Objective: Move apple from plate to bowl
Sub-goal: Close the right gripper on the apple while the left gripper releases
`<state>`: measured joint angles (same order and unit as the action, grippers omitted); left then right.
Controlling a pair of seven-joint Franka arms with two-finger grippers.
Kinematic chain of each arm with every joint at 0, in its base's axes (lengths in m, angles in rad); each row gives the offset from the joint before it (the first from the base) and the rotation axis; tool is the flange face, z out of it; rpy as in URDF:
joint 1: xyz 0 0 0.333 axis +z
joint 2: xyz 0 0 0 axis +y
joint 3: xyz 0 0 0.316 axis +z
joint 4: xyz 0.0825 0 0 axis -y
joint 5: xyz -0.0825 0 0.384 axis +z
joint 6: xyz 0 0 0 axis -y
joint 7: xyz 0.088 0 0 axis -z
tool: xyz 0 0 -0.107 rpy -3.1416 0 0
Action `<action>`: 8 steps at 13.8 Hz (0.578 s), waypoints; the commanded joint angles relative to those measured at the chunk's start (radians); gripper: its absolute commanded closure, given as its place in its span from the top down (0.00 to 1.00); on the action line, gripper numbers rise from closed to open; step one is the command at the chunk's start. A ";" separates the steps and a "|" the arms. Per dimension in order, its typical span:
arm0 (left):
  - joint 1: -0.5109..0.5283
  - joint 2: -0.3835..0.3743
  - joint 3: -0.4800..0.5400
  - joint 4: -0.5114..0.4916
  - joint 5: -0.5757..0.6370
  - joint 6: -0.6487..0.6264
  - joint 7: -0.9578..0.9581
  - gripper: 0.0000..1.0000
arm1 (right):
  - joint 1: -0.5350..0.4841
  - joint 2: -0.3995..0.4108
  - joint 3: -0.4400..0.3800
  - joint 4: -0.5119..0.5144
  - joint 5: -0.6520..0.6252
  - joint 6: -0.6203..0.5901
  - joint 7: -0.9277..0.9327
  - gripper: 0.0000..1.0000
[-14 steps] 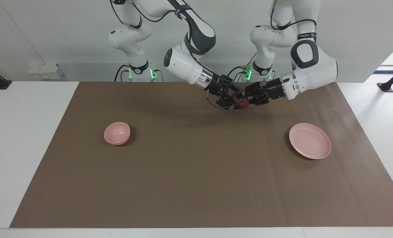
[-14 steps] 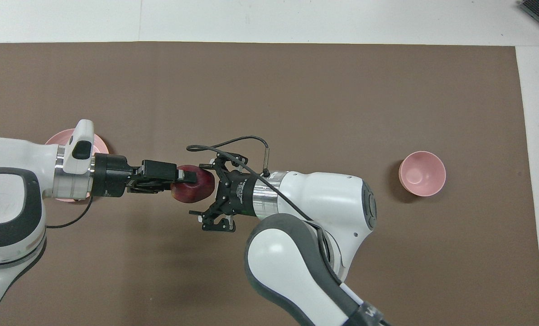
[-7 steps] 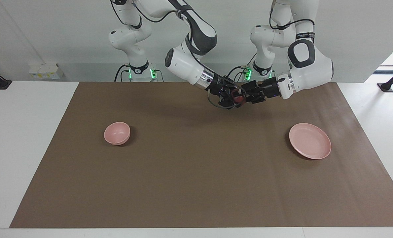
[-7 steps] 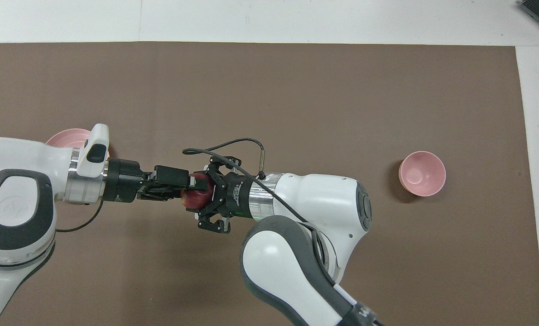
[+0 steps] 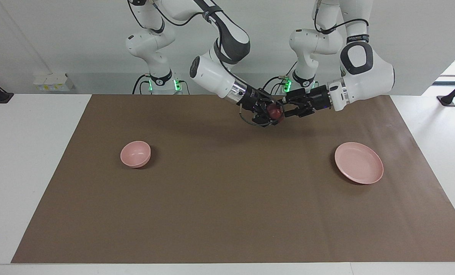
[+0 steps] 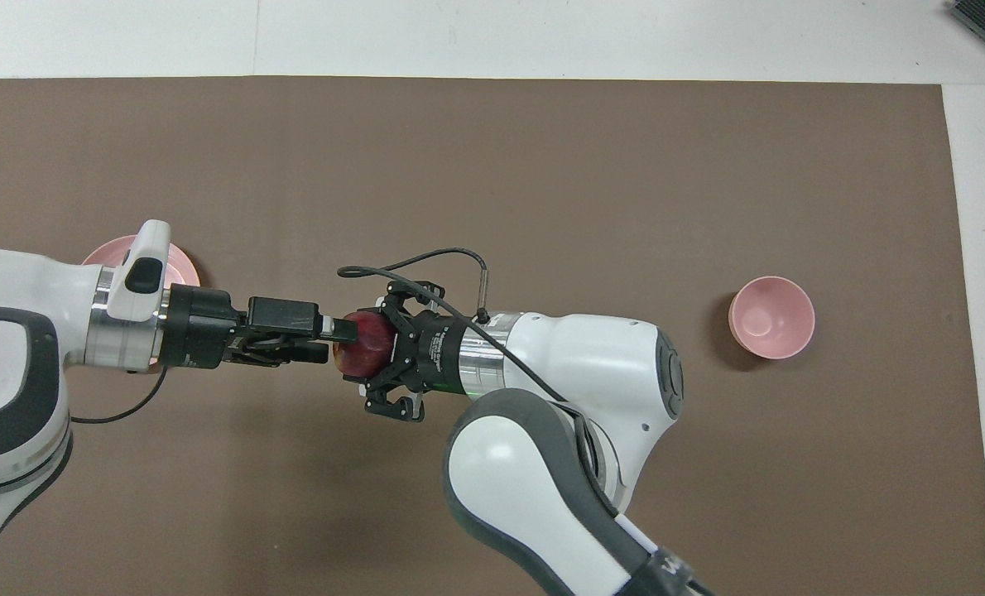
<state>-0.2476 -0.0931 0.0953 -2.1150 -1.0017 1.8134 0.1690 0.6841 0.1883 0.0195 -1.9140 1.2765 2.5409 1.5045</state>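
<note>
Both grippers meet midair: right gripper [image 5: 272, 112] grasps the apple [image 5: 275, 111], left gripper [image 5: 287, 108] seemingly released.

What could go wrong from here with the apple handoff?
1. The apple hangs in the right gripper over bare mat, well short of the bowl. A shallow pinch on round fruit could slip, and it would roll away.
2. The open left gripper sits right beside the apple, one finger seemingly touching it. A careless pull-away could knock it loose.
3. The bowl is small, so a high drop may bounce out.

The left arm [image 6: 62, 331] hides most of the plate [image 6: 182, 258] overhead.
</note>
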 commanded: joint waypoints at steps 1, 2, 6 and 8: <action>0.010 0.021 -0.005 0.102 0.262 -0.017 -0.083 1.00 | -0.023 -0.029 0.002 -0.025 -0.023 0.006 -0.036 0.00; -0.001 0.041 -0.006 0.142 0.407 -0.017 -0.083 1.00 | -0.023 -0.029 0.000 -0.025 -0.069 0.006 -0.038 0.00; -0.009 0.053 -0.006 0.171 0.641 -0.032 -0.085 1.00 | -0.055 -0.017 0.000 -0.023 -0.366 -0.019 -0.111 0.00; 0.057 0.067 -0.005 0.181 0.653 -0.014 -0.077 1.00 | -0.116 -0.010 0.002 -0.017 -0.478 -0.095 -0.273 0.00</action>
<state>-0.2419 -0.0506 0.0865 -1.9678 -0.3827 1.8080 0.0910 0.6276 0.1859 0.0155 -1.9257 0.8769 2.5084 1.3677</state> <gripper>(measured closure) 0.000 0.260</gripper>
